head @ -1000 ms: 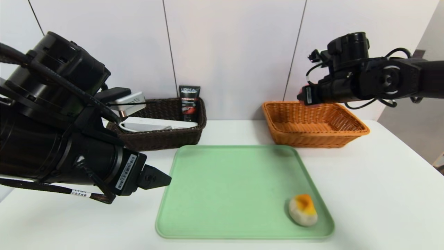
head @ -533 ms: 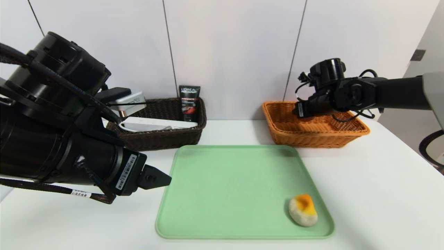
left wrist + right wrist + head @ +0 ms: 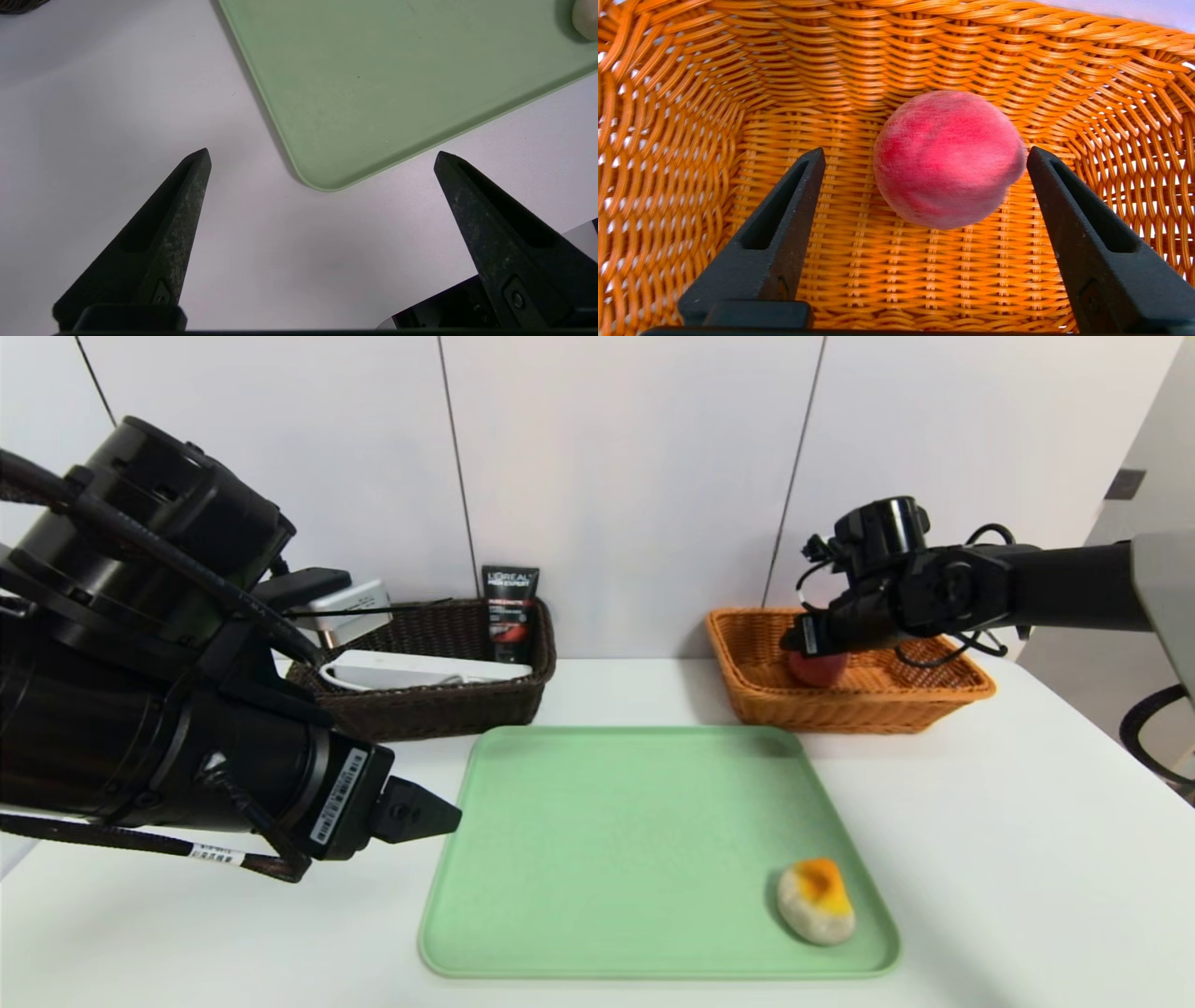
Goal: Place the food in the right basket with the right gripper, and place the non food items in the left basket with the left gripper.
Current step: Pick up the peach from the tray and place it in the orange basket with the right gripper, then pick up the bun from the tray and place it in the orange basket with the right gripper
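Releasing the peach (image 3: 948, 158) into the orange basket (image 3: 934, 695), the right gripper (image 3: 924, 154) has fingers spread; next target: the yellow-topped bun (image 3: 816, 900) on the tray (image 3: 607, 859). Left gripper (image 3: 322, 154) idles, fingers spread.

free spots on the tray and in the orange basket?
Green tray: bare except the orange-white food piece at its near right corner. Orange basket: floor bare left of the peach, which sits between the right claw's open fingers. Dark basket: crowded.

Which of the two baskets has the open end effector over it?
The orange basket by the right end effector, holding a peach; the dark basket has none.
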Robot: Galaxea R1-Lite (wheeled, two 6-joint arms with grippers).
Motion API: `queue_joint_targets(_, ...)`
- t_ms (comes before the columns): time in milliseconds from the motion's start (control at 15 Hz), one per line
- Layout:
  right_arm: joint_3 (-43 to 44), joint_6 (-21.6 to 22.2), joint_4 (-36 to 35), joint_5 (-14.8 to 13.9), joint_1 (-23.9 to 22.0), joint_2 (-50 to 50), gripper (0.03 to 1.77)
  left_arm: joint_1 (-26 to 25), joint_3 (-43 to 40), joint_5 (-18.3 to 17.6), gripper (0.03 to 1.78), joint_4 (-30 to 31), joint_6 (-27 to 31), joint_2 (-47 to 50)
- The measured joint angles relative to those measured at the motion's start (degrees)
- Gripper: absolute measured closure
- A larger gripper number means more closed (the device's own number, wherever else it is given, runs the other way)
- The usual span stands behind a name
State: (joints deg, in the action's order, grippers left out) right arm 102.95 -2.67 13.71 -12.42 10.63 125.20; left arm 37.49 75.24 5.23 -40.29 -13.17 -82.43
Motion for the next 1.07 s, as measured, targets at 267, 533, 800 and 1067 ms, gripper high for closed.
queue_joint_targets(267,-0.3,0.8,3.6,4.4,0.0,-3.9,0.21,0.0,0.0,0.1,0.12,0.0,-0.2,0.2)
queue_joint_targets(533,-1.0,2.9,10.7,6.7,1.0,-12.5,0.16,0.0,-0.1,0.0,0.12,0.0,-0.4,0.4)
queue_joint_targets(800,-3.8,5.4,22.4,6.8,4.9,-22.5,0.13,0.0,-0.1,0.0,0.12,0.1,-0.3,0.3)
queue_joint_targets(1067,-11.1,6.2,29.3,7.0,9.8,-31.2,0.11,0.0,-0.2,0.0,0.12,0.5,-0.3,0.2)
